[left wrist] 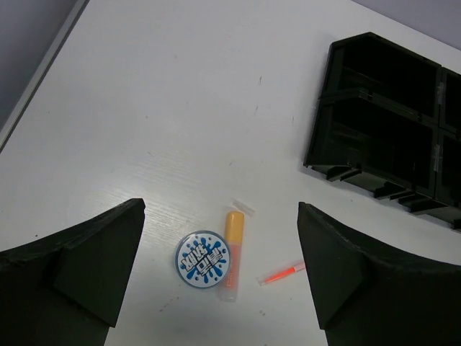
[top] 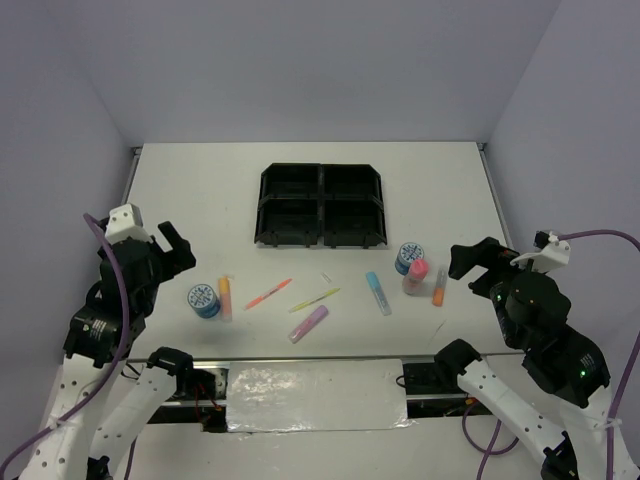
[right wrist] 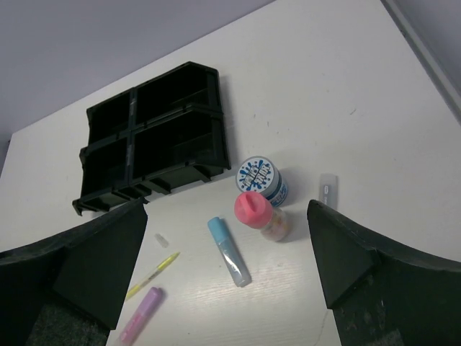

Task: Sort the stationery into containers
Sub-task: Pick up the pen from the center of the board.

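- I am holding my left fingers (left wrist: 72, 274) spread wide and empty above the bench (left wrist: 144, 108). My right fingers (right wrist: 79, 267) are hanging released too, grasping nothing.
- Below my left fingers, the round blue tub is standing upright, touching the orange marker (left wrist: 233, 252). The tray (left wrist: 389, 122) is sitting well apart.
- I am judging the tub light and stiff, best pinched across its rim. The marker is looking smooth and prone to rolling, so mid-barrel suits it.
- The marker's long axis is running near-to-far; I cannot tell which end is capped.
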Robot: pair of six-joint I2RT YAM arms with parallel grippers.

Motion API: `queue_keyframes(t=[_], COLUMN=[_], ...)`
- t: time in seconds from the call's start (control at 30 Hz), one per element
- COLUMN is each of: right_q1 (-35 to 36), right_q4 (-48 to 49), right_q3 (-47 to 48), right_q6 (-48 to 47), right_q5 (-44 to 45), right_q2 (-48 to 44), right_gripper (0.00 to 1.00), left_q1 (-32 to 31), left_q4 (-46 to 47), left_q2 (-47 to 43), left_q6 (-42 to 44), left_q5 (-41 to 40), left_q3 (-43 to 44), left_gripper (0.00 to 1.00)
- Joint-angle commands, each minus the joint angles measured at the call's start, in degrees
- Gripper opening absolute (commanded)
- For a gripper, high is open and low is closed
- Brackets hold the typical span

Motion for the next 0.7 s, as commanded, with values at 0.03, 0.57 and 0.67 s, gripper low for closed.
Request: queue_keyframes(t=[0.03,0.57,0.67], right_q1=[0.42,10.6,16.06], right_q4=[3.77,20.39,18.03], right_q3=[-0.13,-9.63,-4.29], right_q6=[-1.18,29.39,35.63], right_q5=[-1.09,-1.85,2.92], right_q2=[-0.2,30.6,42.72], right_gripper=[1.0,1.0,1.0], left_q1=[0.2,0.2,0.11], left_q4=[2.14,2.31,2.58], left_q2=[0.55,2.49,2.84], left_q6=[0.0,0.71,0.88], left_q5=[0.27,0.97,1.85], left_q3=[-0.13,-0.48,-0.65], left_gripper=[0.99,0.99,0.99])
